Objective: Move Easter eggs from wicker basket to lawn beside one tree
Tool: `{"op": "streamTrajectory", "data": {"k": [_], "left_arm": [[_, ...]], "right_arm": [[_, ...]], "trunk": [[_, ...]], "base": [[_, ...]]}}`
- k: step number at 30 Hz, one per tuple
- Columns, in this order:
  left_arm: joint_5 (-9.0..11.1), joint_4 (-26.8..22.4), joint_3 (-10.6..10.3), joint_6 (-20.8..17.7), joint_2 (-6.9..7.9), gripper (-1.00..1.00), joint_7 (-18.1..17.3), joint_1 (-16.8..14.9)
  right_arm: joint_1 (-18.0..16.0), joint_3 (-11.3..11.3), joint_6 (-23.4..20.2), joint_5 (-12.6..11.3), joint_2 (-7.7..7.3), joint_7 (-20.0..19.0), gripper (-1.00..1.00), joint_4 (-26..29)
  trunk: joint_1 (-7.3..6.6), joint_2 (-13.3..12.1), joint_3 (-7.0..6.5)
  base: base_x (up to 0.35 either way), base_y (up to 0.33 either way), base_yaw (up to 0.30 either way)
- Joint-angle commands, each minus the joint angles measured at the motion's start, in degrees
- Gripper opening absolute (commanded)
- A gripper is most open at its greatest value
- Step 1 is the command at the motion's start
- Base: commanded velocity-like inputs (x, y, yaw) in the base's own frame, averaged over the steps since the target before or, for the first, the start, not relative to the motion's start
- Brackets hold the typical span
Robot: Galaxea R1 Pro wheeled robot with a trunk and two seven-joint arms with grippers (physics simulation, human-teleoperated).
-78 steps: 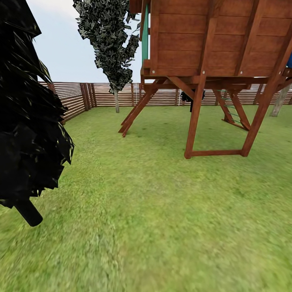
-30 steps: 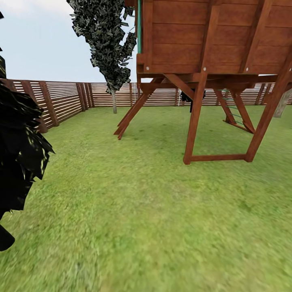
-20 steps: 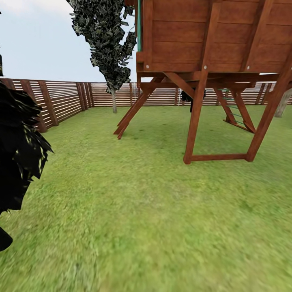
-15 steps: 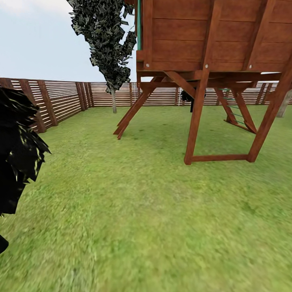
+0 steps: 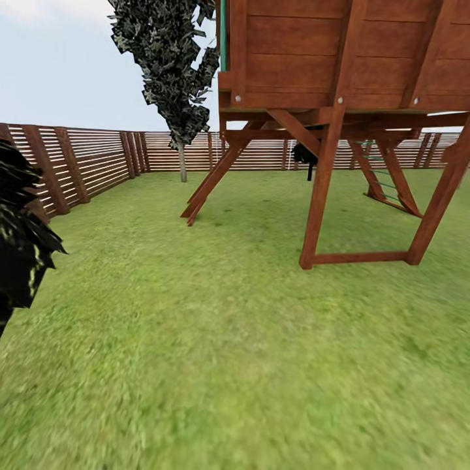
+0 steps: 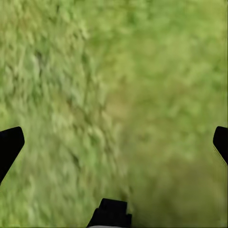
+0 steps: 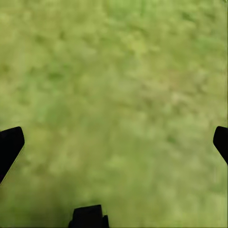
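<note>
— What's changed?
— My head view has swung: the dark cypress (image 5: pixel 19 254) sits further toward the left edge, the playset (image 5: pixel 339 124) nearer.
— And the tools?
— The left tool (image 6: pixel 114 142) and right tool (image 7: pixel 114 142) hang over the lawn (image 5: pixel 215 339), fingers spread wide, grasping nothing.

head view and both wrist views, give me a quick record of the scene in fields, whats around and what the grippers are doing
ground: mottled green lawn
structure: brown wooden playset on slanted legs, ahead and right
boundary: brown horizontal-slat wooden fence
trees: narrow dark-leaved tree by the fence; black foliage at left edge
left gripper: open, empty, over grass
right gripper: open, empty, over grass
</note>
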State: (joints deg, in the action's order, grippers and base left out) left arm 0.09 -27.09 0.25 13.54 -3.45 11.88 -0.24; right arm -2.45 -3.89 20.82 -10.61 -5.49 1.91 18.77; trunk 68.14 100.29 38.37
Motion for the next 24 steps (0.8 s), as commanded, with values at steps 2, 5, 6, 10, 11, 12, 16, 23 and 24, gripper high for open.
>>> {"op": "streamTrajectory", "data": {"k": [2, 5, 6, 10, 11, 12, 16, 23, 24], "left_arm": [[0.0, 0.1, 0.0, 0.2, -0.01, 1.0, 0.1, 0.0], [0.0, 0.1, 0.0, 0.2, -0.27, 1.0, 0.1, 0.0], [0.0, 0.0, 0.0, 0.2, -0.32, 1.0, 0.1, 0.0], [0.1, -1.0, 0.0, 0.1, -0.35, 1.0, 0.2, -0.7], [0.1, -1.2, 0.0, -0.1, -0.41, 1.0, 0.0, -1.8], [0.1, -1.2, 0.0, -0.2, -0.46, 1.0, 0.0, -2.0], [0.1, -1.3, 0.0, -0.3, -0.93, 1.0, 0.1, -4.2], [0.1, -0.9, 0.0, -0.3, -0.79, 1.0, 0.1, -6.2], [0.2, -0.8, 0.0, -0.3, -0.75, 1.0, 0.0, -6.3]], "right_arm": [[0.0, -0.4, 0.2, -0.5, -0.04, 0.2, 1.0, 0.0], [0.0, -0.4, 0.1, -0.4, -0.04, 0.2, 1.0, -0.3], [-0.1, -0.4, 0.1, -0.4, -0.04, 0.2, 1.0, -0.4], [0.0, -0.3, 0.1, -0.5, 0.06, 0.2, 1.0, 0.0], [0.0, -0.3, 0.0, -0.5, 0.11, 0.2, 1.0, 1.0], [0.0, -0.2, 0.0, -0.5, 0.11, 0.2, 1.0, 1.2], [-0.8, -0.2, -0.4, -0.5, -0.02, 0.3, 1.0, 3.1], [-6.5, -0.2, -0.7, -0.4, -0.04, 0.4, 1.0, 2.5], [-7.1, -0.2, -0.8, -0.3, -0.04, 0.4, 1.0, 2.3]], "trunk": [[0.48, 0.8, 0.42], [1.13, 2.0, 0.96], [1.35, 2.4, 1.14], [2.23, 4.0, 1.85], [2.45, 4.4, 2.03], [2.67, 4.8, 2.21], [3.55, 6.5, 2.93], [3.99, 7.3, 3.29], [4.21, 7.7, 3.47]], "base": [[0.337, 0.0, 0.0], [0.337, 0.0, 0.0], [0.337, 0.0, 0.0], [0.337, 0.0, 0.0], [0.337, 0.0, 0.0], [0.337, 0.0, 0.0], [0.337, 0.0, 0.0], [0.337, 0.0, 0.0], [0.337, 0.0, 0.0]]}}
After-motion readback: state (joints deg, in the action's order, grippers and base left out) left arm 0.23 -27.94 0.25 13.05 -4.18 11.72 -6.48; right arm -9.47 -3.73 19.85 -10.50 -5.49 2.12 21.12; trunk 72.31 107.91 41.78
